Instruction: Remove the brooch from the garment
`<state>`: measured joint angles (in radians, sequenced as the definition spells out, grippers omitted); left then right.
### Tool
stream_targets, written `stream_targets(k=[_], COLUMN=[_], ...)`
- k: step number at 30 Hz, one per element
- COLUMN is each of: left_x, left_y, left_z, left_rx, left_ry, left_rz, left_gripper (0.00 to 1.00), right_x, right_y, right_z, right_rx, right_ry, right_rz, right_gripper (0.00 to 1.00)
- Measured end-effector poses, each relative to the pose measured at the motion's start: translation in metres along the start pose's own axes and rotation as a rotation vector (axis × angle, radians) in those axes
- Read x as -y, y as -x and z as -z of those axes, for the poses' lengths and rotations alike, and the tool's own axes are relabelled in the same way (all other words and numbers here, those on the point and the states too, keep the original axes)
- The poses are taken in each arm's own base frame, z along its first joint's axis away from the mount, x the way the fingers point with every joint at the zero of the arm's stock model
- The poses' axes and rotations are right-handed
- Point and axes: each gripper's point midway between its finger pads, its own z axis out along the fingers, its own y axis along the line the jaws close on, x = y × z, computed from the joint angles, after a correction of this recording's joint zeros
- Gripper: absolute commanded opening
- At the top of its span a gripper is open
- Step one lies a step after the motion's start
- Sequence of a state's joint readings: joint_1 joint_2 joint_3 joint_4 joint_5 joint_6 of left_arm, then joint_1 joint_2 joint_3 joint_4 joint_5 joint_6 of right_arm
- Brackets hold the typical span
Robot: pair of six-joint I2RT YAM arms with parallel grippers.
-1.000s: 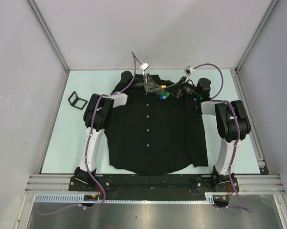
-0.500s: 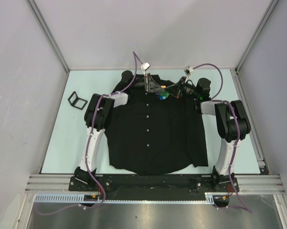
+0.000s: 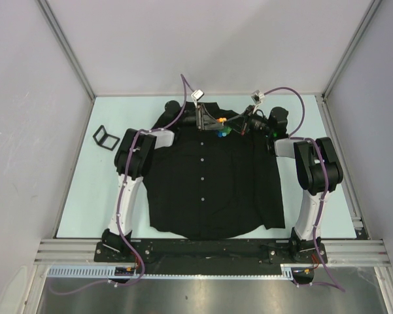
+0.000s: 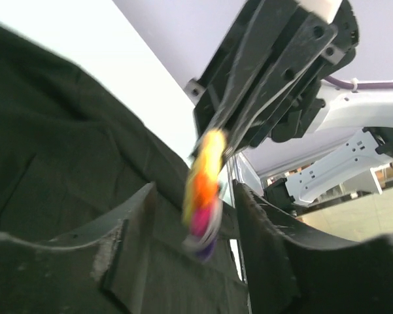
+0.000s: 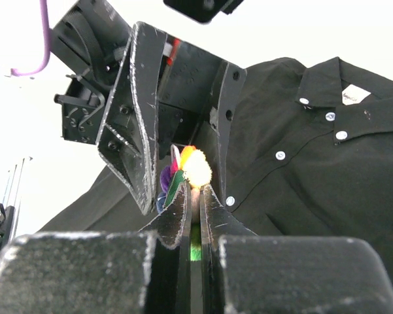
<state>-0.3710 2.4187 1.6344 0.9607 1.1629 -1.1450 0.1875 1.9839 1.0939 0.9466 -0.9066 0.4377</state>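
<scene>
The right gripper [image 5: 194, 199] is clamped narrow on the rainbow flower brooch [image 5: 188, 169]; the left gripper [image 4: 193, 226] spreads wide around it, over the black shirt [image 5: 327, 196] beside its collar; the right should probably hold the brooch still in the air while the left works at it.

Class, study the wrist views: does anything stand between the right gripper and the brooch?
Nothing visible does. The right gripper is shut on the edge of the brooch. The left gripper is open and straddles the brooch on either side, not between it and the right gripper. The garment lies beyond them.
</scene>
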Motion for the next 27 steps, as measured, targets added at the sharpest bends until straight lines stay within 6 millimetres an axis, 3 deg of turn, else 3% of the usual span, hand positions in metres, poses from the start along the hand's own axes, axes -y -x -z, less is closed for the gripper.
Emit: stream_targets(k=[10, 17, 24, 27], left_x=[-0.014, -0.012, 0.011, 0.014], left_y=[0.007, 0.006, 0.019, 0.019], left_z=[0.025, 0.023, 0.015, 0.008], left_rx=[0.048, 0.099, 0.136, 0.136], left_ry=[0.038, 0.093, 0.139, 0.141], left_rz=[0.02, 0.001, -0.139, -0.169], left_gripper=[0.57, 0.6, 0.61, 0.55], right_x=[0.0, 0.0, 0.001, 0.0], right_y=[0.003, 0.003, 0.0, 0.0], right_z=[0.002, 0.001, -0.001, -0.001], right_rx=[0.01, 0.01, 0.005, 0.004], right_ry=[0.002, -0.001, -0.009, -0.008], right_rz=[-0.012, -0.013, -0.013, -0.011], right_gripper=[0.0, 0.0, 0.0, 0.0])
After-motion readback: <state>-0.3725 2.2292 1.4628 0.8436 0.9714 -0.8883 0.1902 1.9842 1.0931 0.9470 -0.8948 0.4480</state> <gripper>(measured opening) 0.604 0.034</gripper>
